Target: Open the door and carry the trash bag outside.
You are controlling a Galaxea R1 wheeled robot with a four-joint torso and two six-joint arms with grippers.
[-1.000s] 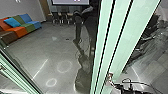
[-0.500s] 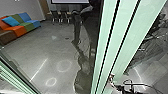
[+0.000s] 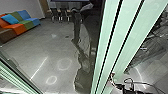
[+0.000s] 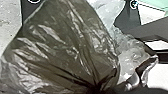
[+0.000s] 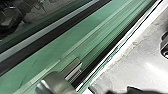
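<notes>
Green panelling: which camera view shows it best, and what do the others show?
The head view, because the green panelling runs top to bottom in bands. The right wrist view gives a close stretch beside dark strips; the left wrist view, a pale green patch, perhaps the same.

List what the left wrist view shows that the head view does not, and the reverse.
Left wrist view: the dark trash bag, gathered at its neck, with clear crinkled plastic beside it.
Head view: a multicoloured sofa and chairs.
Both: pale green, as tall glass panels and as a corner patch; whether that is the same glass, I cannot tell.
</notes>
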